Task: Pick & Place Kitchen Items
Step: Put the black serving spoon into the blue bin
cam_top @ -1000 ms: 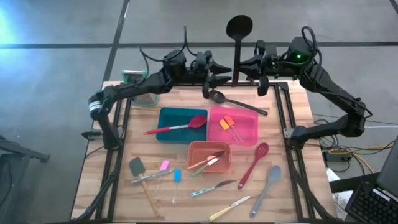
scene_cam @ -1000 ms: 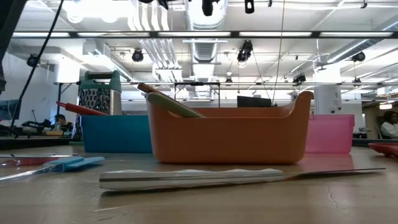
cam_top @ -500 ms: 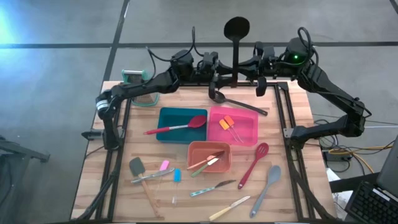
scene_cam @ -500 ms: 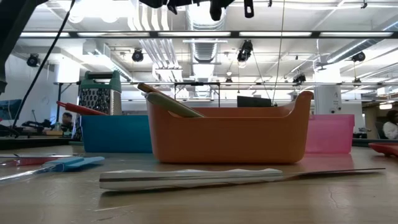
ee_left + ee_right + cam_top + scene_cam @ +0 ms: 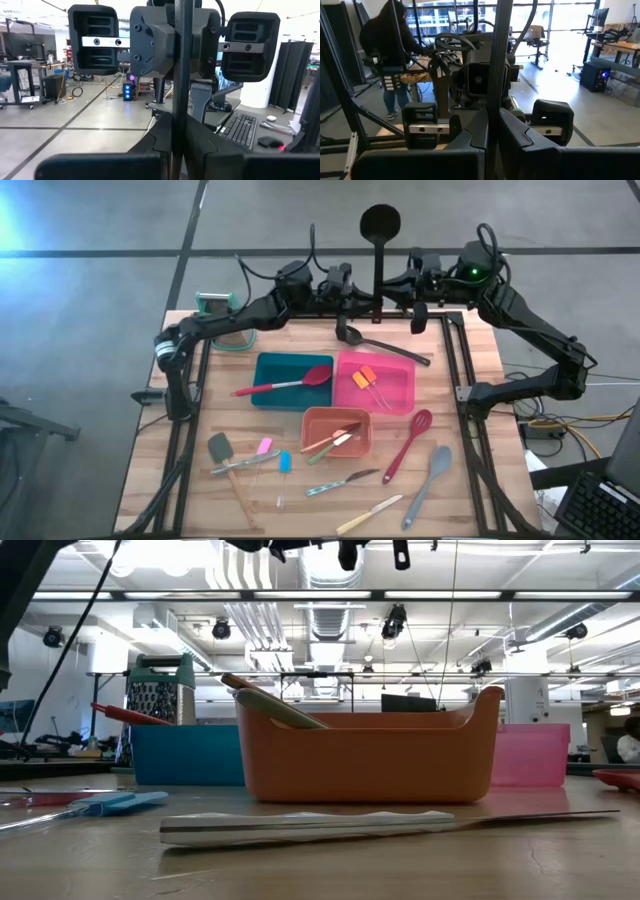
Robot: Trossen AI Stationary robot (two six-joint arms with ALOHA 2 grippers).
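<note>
- The wooden counter carries a blue tray, a pink tray and an orange tray, with loose utensils nearby.
- Above its far edge, the left gripper and right gripper meet, both clamped on 1 upright black ladle, held off the counter.

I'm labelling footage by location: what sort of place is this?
Probably a robotics lab or open workshop. Exposed ceiling ducts and strip lights hang overhead, desks hold a keyboard, and a person works behind the wooden table.
</note>
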